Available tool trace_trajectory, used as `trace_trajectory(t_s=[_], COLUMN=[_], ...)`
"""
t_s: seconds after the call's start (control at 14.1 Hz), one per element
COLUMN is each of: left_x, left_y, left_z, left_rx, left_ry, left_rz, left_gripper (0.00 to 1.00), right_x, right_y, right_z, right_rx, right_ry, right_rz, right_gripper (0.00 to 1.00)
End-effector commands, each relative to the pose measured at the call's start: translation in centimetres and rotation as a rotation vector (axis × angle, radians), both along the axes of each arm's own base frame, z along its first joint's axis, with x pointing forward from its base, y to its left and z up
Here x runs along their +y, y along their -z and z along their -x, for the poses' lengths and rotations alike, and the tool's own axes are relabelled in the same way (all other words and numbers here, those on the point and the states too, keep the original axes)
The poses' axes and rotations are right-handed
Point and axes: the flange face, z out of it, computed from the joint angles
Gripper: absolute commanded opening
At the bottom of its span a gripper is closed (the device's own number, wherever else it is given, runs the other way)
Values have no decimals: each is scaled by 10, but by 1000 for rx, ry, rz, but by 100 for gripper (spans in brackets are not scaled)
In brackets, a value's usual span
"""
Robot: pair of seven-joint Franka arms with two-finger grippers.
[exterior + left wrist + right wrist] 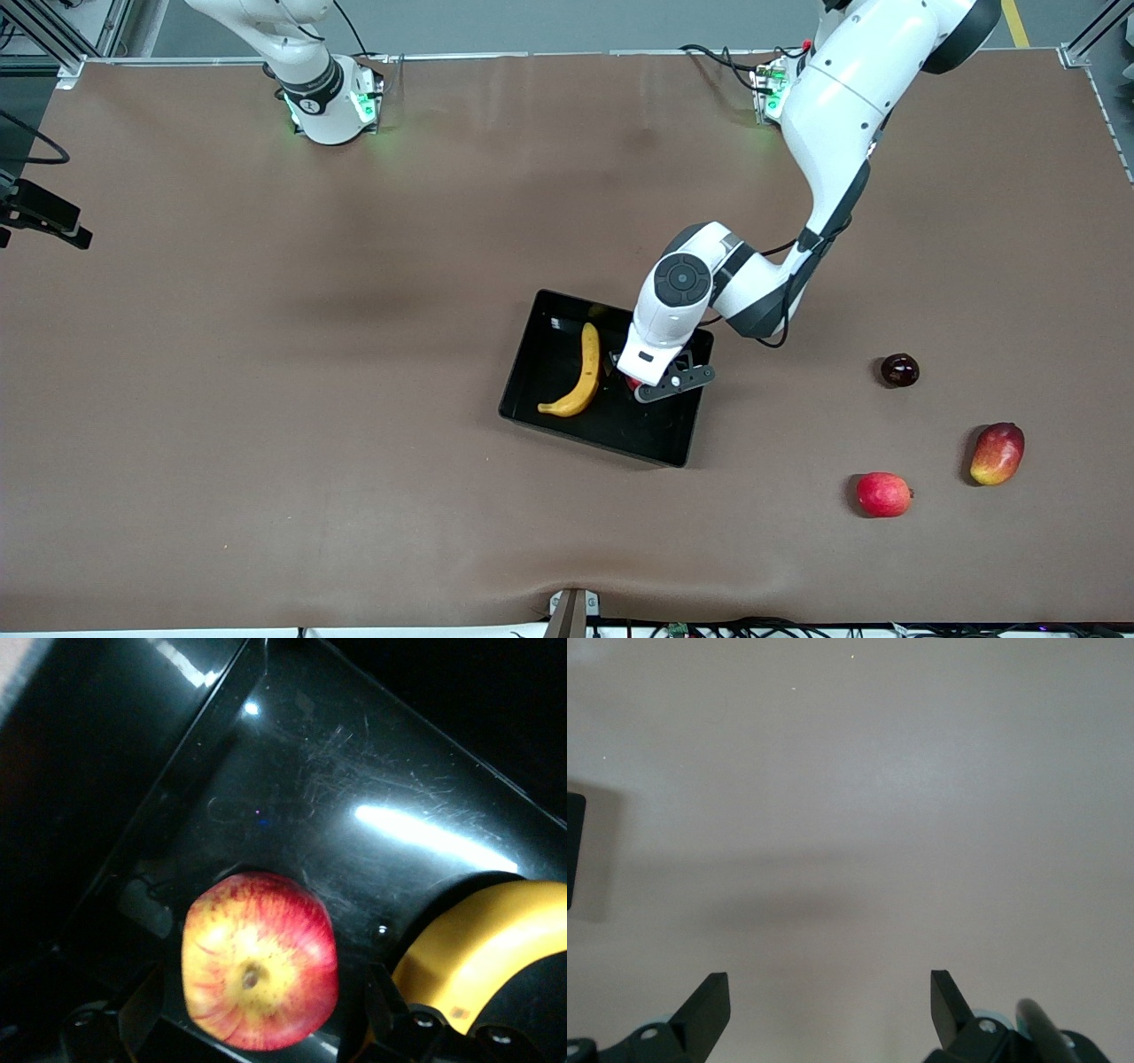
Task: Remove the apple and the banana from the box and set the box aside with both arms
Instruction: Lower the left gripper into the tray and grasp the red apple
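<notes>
Inside the box [532, 372], beside the banana [580, 372], the left gripper [257, 1028] straddled the apple [260, 962] with jaws spread, needing only to close, while the right gripper [830, 1001] waited open.

The left arm's wrist hides nearly all of the apple [631, 383] in the box [567, 434]; the right gripper [830, 1001] is at the far left edge of the front view.

Glossy, scratched black box [372, 788], probably plastic; matt table [266, 399].

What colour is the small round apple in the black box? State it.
Red with yellow streaks around the stem dimple, on the small round apple; the left wrist view shows it best.
</notes>
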Motion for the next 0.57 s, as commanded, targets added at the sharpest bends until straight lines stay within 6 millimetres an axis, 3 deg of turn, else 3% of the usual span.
trace_trajectory(t_s=[0.0,0.14,0.28,0.5], left_x=[2,7,5,12], left_y=[2,-11,-42,-119], left_z=[-9,-15,-20,-27], left_rx=[-40,-59,-95,-140], left_ry=[-24,-30,-29,-36], left_rz=[1,6,13,-14], left_gripper=[56,5,0,0], right_x=[6,10,7,0], right_y=[-3,0,3,9], right_z=[1,6,5,2], right_rx=[6,47,54,64], right_ry=[3,-4,2,-5], right_rz=[-10,-8,-7,-14], right_gripper=[100,100,100,100])
